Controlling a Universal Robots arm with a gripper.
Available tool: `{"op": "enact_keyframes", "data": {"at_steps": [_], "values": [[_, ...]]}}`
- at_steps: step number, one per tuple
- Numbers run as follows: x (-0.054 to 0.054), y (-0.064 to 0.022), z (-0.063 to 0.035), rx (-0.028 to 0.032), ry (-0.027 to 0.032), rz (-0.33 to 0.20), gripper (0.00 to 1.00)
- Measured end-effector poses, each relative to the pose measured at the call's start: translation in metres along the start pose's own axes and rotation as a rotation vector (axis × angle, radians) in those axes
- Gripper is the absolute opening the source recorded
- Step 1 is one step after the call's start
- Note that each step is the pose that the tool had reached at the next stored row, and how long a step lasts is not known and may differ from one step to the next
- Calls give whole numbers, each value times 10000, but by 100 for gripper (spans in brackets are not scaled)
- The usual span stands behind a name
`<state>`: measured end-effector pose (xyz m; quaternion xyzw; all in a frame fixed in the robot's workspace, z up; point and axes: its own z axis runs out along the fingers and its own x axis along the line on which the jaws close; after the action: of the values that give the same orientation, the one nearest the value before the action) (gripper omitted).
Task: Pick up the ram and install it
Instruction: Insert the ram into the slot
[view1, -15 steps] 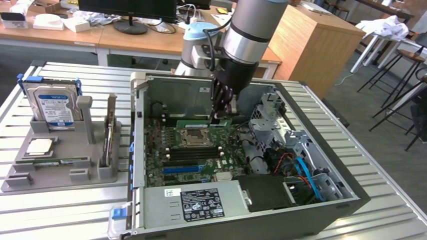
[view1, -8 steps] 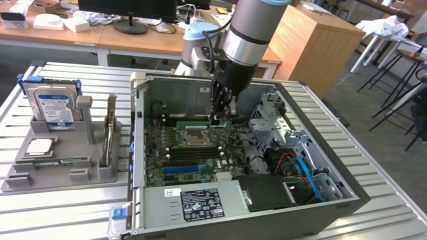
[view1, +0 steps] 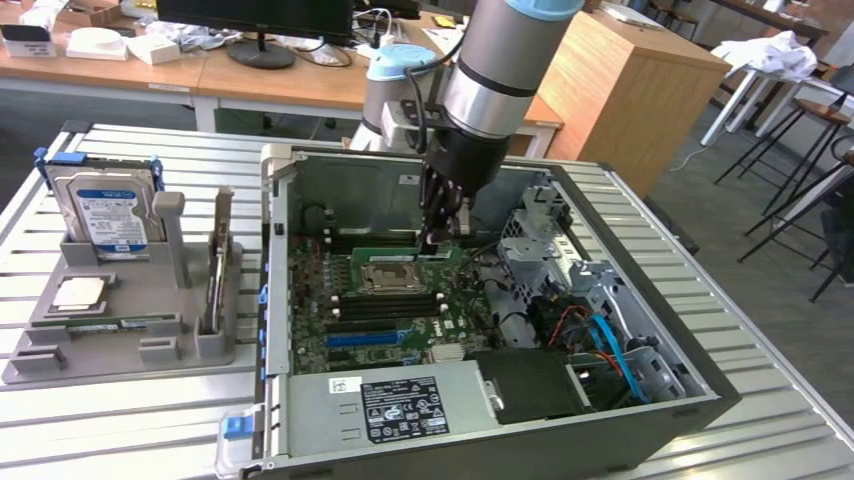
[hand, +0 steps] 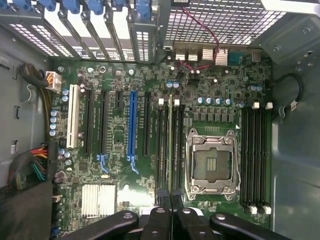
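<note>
The ram (hand: 170, 145) is a thin green stick seen edge-on, lined up along one of the memory slots beside the empty processor socket (hand: 210, 160). In the exterior view the ram (view1: 387, 240) shows as a green strip just beyond the socket (view1: 394, 272). My gripper (hand: 170, 195) is low over the motherboard, its two black fingers (hand: 162, 200) pressed together at one end of the stick. In the exterior view the gripper (view1: 438, 243) reaches straight down into the open computer case (view1: 694, 400). The stick seems pinched between the fingers; whether it is fully seated I cannot tell.
A grey parts holder (view1: 80, 350) at the exterior view's left carries a hard drive (view1: 107, 215), a small square chip (view1: 78, 292) and a green strip (view1: 120, 322). The case walls, drive cage (view1: 547, 240), cables (view1: 601, 340) and power supply (view1: 387, 405) crowd the motherboard.
</note>
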<state>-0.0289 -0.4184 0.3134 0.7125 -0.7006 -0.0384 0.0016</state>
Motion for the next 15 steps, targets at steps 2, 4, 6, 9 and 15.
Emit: {"op": "enact_keyframes", "data": {"at_steps": [2,4,6,9,15], "values": [[1,-1,14,0,1,3,11],[1,-2,29,0,0,6,11],[2,-3,46,1,0,9,11],[4,-4,70,1,-2,13,11],[6,-7,121,2,-1,24,11]]}}
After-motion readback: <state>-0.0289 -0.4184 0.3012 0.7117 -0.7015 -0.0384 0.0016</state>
